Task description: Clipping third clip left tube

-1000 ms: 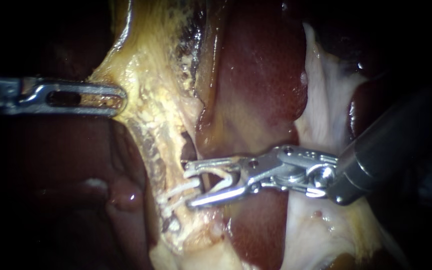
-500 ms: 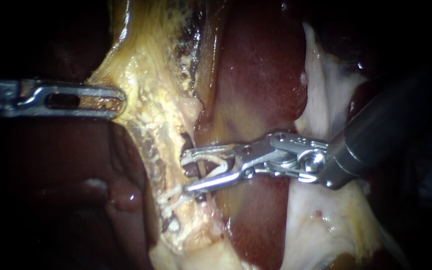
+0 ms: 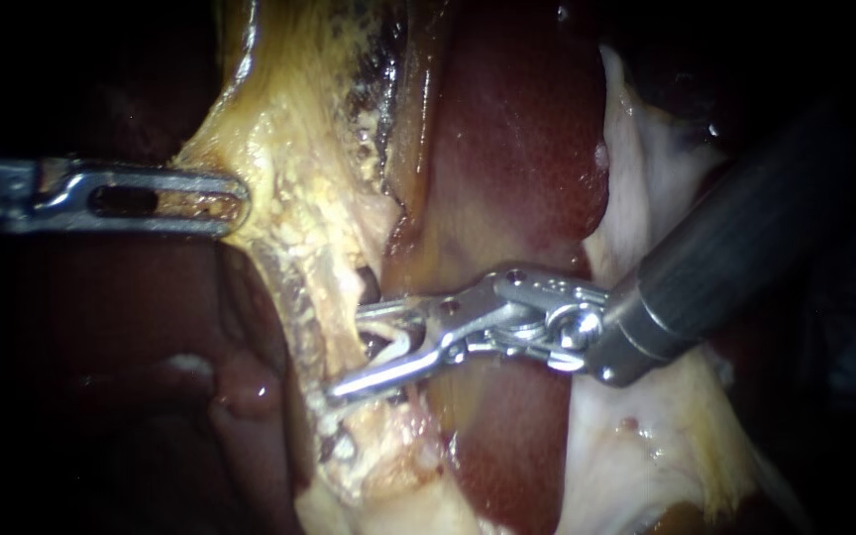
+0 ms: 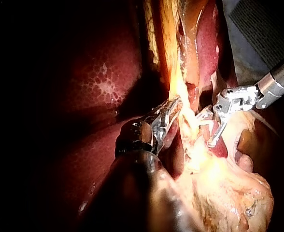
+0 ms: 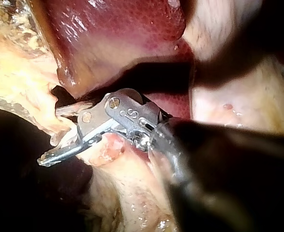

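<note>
My left instrument (image 3: pixel 235 198) comes in from the left, its slotted jaws shut on the edge of the yellowish tissue (image 3: pixel 289 139) and holding it taut. The right instrument (image 3: pixel 347 355) reaches across the liver (image 3: pixel 507 149), jaws open with a gap, one on each side of the pale left tube (image 3: pixel 341 327). A bent whitish clip (image 3: pixel 400 342) sits inside the jaws. A whitish clip (image 3: pixel 324 408) shows on the tube just under the lower jaw. The right wrist view shows these jaws (image 5: pixel 52 135) spread around pale tissue. In the left wrist view the left jaws (image 4: pixel 170 112) pinch the yellow strand.
Dark red liver lobes (image 3: pixel 151 327) lie to the left and below. Pale whitish tissue (image 3: pixel 646 198) lies behind the right instrument's dark shaft (image 3: pixel 725 258). A small dark window (image 3: pixel 369 287) opens beside the tube.
The right instrument has slid leftward, so that its open jaws now reach across the tube. Its lower jaw now covers the earlier clips. My left instrument has not moved.
</note>
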### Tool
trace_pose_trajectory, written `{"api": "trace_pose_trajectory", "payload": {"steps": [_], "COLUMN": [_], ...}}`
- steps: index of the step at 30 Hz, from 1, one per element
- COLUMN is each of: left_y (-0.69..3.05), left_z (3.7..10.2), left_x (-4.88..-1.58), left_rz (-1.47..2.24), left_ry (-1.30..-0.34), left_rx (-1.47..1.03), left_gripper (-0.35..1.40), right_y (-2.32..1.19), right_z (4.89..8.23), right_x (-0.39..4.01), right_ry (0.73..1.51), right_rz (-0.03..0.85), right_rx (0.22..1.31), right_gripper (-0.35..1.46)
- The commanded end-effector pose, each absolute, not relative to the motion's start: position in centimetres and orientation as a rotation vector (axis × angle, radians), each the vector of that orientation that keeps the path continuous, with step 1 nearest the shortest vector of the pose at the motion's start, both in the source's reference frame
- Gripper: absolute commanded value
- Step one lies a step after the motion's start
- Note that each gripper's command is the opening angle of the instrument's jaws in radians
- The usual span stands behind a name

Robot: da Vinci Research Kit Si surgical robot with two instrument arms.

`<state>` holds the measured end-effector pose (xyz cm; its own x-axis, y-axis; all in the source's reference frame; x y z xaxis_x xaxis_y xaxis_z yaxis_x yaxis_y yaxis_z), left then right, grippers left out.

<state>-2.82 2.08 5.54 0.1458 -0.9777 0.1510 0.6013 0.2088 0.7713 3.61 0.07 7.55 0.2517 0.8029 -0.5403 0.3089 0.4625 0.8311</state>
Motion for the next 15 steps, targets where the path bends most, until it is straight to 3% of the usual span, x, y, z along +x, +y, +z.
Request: {"api": "trace_pose_trajectory", "payload": {"steps": [1, 15], "left_y": [2.09, 2.10], "left_z": [5.55, 5.56], "left_x": [-2.82, -2.78], "left_rz": [-1.250, -1.248], "left_ry": [-0.742, -0.743], "left_rx": [0.628, 0.630], "left_gripper": [-0.35, -0.35], "right_y": [0.06, 0.05], "right_z": [7.53, 7.61], "right_x": [3.62, 3.45], "right_ry": [1.326, 1.296], "right_rz": [0.440, 0.437], "right_rx": [1.107, 1.138], "right_gripper": [0.53, 0.51]}}
